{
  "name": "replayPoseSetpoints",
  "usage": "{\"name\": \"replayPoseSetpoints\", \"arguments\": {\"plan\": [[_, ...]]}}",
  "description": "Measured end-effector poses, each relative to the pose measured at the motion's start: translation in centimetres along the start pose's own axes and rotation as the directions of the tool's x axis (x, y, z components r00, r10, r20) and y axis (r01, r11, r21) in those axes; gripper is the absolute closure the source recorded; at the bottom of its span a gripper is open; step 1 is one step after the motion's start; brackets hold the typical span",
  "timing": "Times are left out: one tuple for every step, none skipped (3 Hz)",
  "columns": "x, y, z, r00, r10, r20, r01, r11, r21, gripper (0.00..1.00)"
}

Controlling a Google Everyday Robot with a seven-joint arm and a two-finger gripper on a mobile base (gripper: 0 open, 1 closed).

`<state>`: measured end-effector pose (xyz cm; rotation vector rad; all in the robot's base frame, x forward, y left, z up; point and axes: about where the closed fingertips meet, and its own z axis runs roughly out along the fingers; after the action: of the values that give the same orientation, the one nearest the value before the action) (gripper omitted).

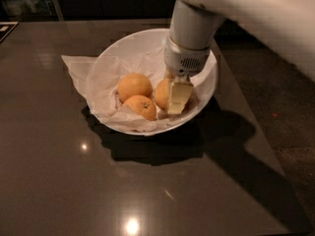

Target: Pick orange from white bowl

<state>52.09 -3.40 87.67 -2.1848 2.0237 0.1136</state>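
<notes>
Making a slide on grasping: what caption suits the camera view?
Gripper inside the paper-lined white bowl, at the rightmost orange of three, on a dark table.

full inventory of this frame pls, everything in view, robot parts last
white bowl: 1, glossy white, middle of the table
paper: 1 sheet, white, crumpled, lining the bowl and sticking out past its left rim
orange: 1, yellow-orange, right-hand one in the bowl, partly hidden behind the end effector
other oranges: 2, yellow-orange, in the bowl; a plain one at back left, one with a dark stem dot at front
table: 1, dark and glossy, fills most of the view
arm: 1, white, reaches in from the upper right
end effector: 1, pale cream, down inside the bowl against the right-hand orange
</notes>
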Motion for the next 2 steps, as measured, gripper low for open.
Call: {"name": "replayPoseSetpoints", "arguments": {"plan": [[-0.3, 3.2, -5.5, 1.0, -0.007, 0.018, 0.004, 0.9926, 0.122, 1.0], [-0.8, 4.8, -8.6, 0.999, -0.026, 0.034, 0.019, 0.9832, 0.182, 1.0]]}}
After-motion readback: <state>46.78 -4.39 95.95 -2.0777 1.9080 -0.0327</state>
